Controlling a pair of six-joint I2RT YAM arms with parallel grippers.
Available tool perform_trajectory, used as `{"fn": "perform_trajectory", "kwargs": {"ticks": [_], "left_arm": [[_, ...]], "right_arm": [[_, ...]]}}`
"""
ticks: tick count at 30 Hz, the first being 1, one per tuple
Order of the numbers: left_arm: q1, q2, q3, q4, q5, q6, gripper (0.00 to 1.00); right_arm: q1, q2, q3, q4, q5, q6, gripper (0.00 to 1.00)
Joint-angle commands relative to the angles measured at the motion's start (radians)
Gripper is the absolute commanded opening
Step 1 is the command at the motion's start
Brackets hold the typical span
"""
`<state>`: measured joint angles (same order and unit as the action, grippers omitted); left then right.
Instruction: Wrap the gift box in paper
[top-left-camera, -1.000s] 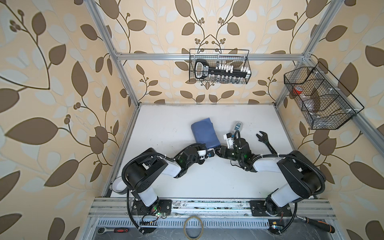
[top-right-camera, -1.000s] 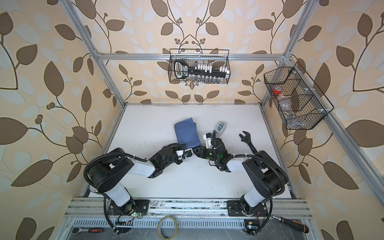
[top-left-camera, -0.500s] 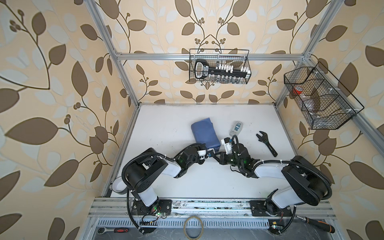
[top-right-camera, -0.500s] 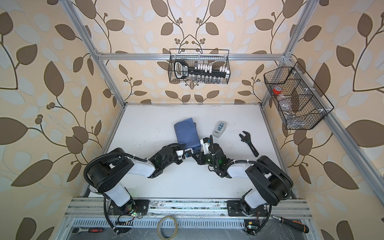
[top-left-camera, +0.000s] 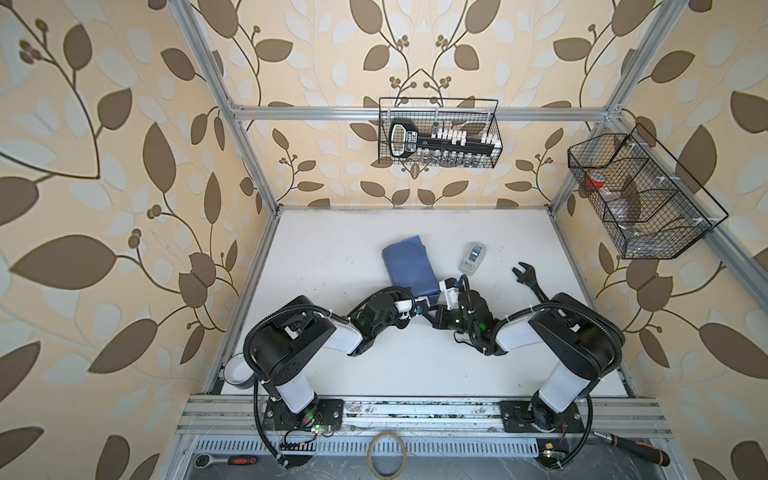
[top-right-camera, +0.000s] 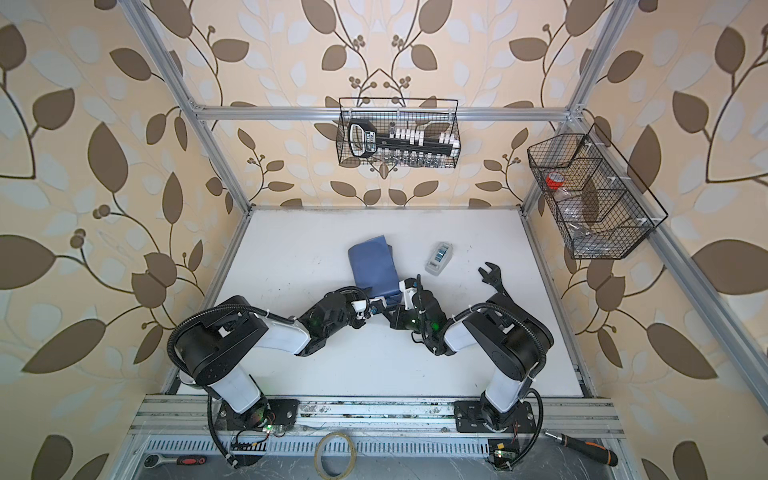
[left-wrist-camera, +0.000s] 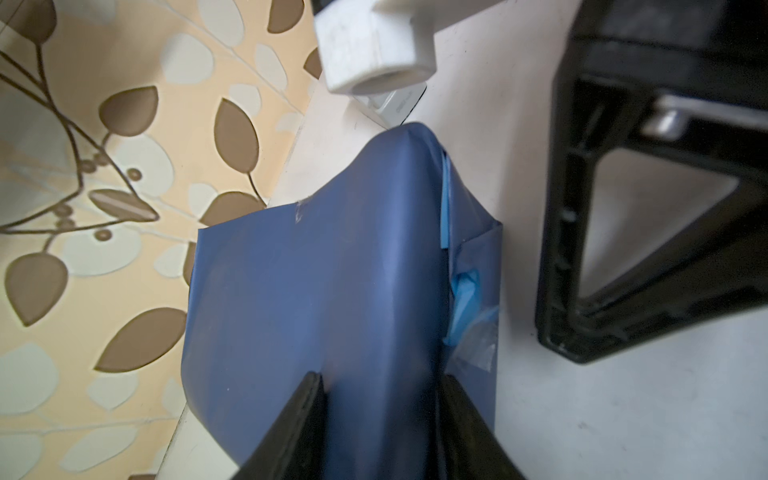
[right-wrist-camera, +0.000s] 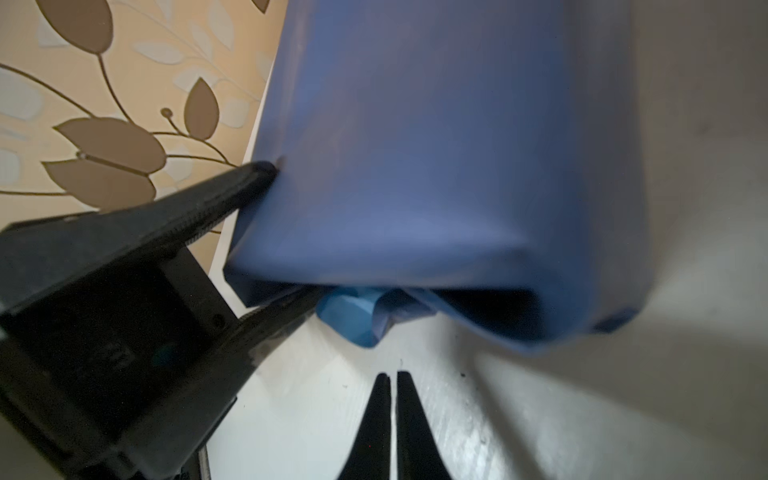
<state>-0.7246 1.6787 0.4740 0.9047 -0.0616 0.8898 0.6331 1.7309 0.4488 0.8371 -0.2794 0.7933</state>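
- Paper (top-left-camera: 408, 266): slate-blue sheet folded round a squarish parcel, lying mid-table in both top views. The near end is loose, with the light-blue inner face crumpled in the opening. The gift box itself is hidden under the wrapping.
- Clear tape scrap (left-wrist-camera: 478, 347): stuck at the parcel's loose end.
- Left gripper (left-wrist-camera: 380, 386): partly open, one finger on each side of the parcel's near end, clamped on the paper.
- Right gripper (right-wrist-camera: 393, 376): fingertips pressed together and empty, just short of the parcel's open end and near the left one.
- Table (top-left-camera: 332, 249): white, bearing all items below.
- Tape dispenser (top-left-camera: 472, 258): small and clear, right of the parcel, apart from it.
- Wrench (top-left-camera: 528, 281): black, further right.
- Wire basket (top-left-camera: 438, 133): on the back wall, holding tools.
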Motion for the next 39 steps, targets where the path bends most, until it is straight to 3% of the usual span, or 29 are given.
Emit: {"fn": "perform_trajectory", "kwargs": {"ticks": [1,39], "left_arm": [[0.022,0.022,-0.008,-0.142,-0.015,0.01,0.44],[0.021,0.021,-0.005,-0.148,-0.012,0.007,0.44]], "right_arm": [[0.006,0.025,0.036,0.078,0.019,0.038,0.08],[-0.012,-0.042,0.091,0.06,0.037,0.083,0.08]]}}
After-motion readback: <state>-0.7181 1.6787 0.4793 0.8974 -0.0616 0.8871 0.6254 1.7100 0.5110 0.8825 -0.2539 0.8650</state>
